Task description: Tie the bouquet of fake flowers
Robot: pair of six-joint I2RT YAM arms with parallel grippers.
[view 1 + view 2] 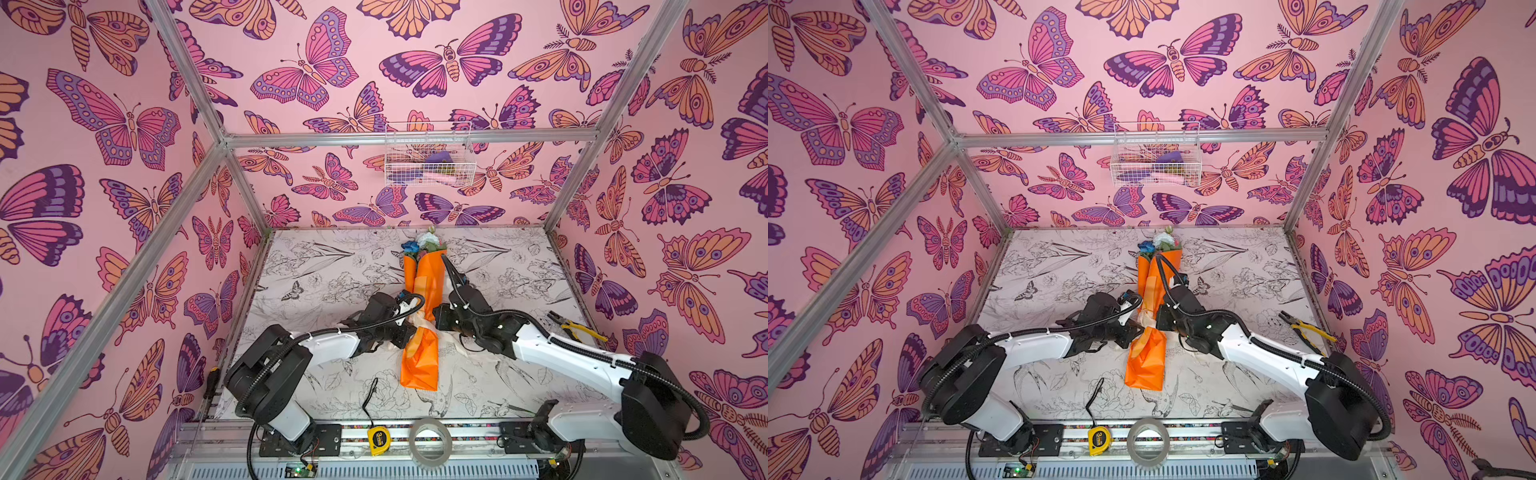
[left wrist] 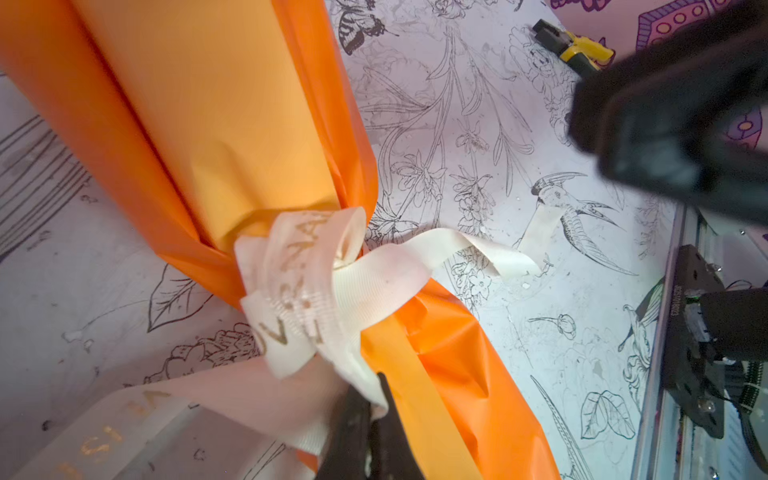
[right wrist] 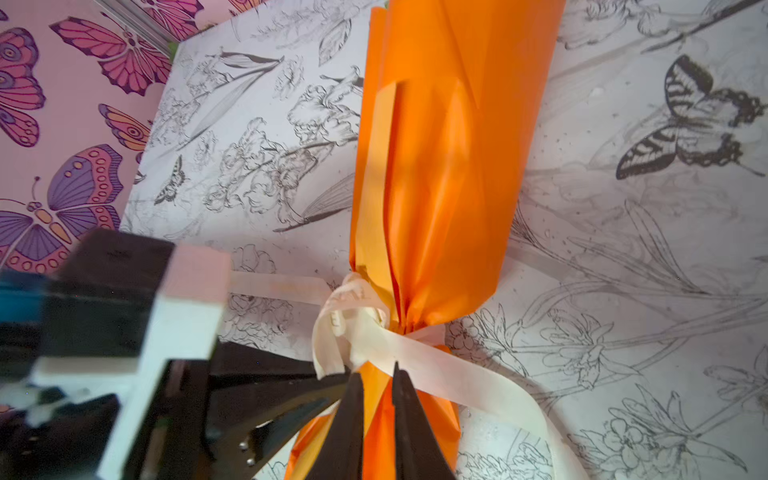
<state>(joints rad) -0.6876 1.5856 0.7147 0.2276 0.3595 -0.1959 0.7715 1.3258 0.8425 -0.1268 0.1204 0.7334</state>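
My left gripper (image 2: 372, 399) clamps the ribbon (image 2: 374, 291) wrapped round the bouquet (image 2: 208, 124); right gripper (image 3: 376, 374) nearly closed, I cannot tell if gripping.

Left gripper (image 2: 374, 415) clamped shut, reaching inward; right gripper (image 3: 376, 386) opposite, tips near it, jaws slightly apart.

bouquet (image 1: 419, 357) 1 | ribbon (image 2: 316, 291) 1 | arms (image 1: 328, 345) (image 1: 552, 353) 2 | tape measure (image 1: 379, 440) 1 | tape roll (image 1: 413, 440) 1 | pliers (image 1: 575, 329) 1 | screwdriver (image 1: 211, 382) 1 | wire basket (image 1: 390, 174) 1
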